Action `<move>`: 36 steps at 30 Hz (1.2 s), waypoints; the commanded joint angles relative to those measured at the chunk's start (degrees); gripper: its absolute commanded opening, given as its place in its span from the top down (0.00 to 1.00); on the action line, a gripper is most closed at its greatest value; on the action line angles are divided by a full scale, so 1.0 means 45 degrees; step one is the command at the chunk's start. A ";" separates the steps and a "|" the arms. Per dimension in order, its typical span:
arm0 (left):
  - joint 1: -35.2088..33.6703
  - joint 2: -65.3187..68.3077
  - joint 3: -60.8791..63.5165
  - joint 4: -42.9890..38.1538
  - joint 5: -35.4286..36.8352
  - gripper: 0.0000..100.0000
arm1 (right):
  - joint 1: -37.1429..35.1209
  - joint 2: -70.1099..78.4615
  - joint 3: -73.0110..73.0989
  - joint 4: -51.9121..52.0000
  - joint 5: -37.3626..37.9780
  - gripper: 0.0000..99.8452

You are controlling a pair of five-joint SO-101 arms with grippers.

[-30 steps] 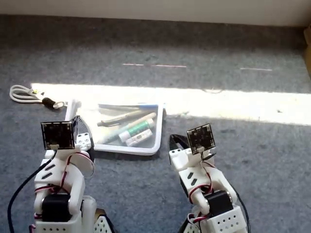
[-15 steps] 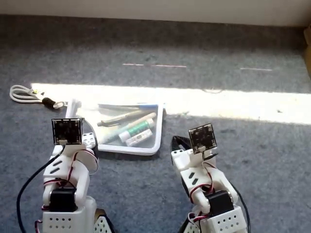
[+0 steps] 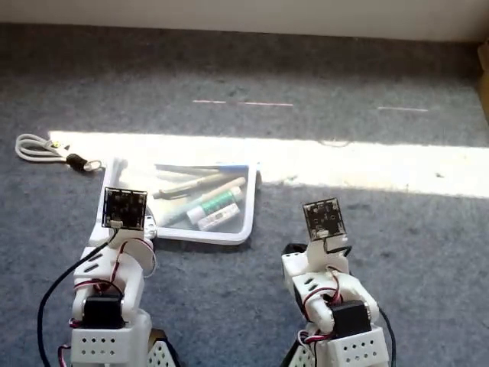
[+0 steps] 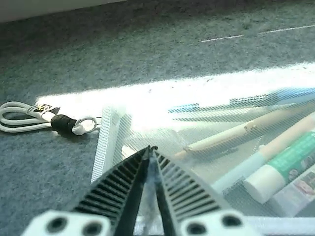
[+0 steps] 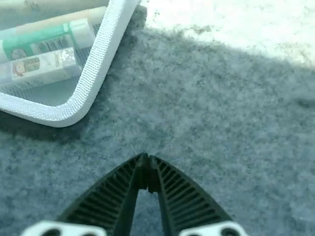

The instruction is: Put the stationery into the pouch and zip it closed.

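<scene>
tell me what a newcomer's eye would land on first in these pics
A bright band of sunlight cuts across the grey carpet. Partly in it, just ahead of the left arm, lies a clear mesh pouch with pens and a green-and-white tube inside. A looped white cord lies farther left in the high view, its ring end touching the pouch.

We see wide bare carpet (image 3: 397, 229) to the right of the pouch (image 3: 206, 235) and past it, room to pass. 1 white cord (image 3: 38, 147) lies near its far left corner, touching it.
</scene>
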 commanded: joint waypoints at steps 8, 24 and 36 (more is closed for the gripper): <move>0.0518 -0.0029 0.0303 0.3536 -0.0352 0.99 | 0.0440 -0.0147 0.1260 0.1573 0.0000 1.00; 0.0420 -0.0127 0.0303 0.6564 -0.0352 0.99 | 0.0498 -0.0127 0.1260 0.1612 -0.0078 1.00; 0.0420 -0.0127 0.0303 0.6564 -0.0352 0.99 | 0.0498 -0.0127 0.1260 0.1729 0.0000 1.00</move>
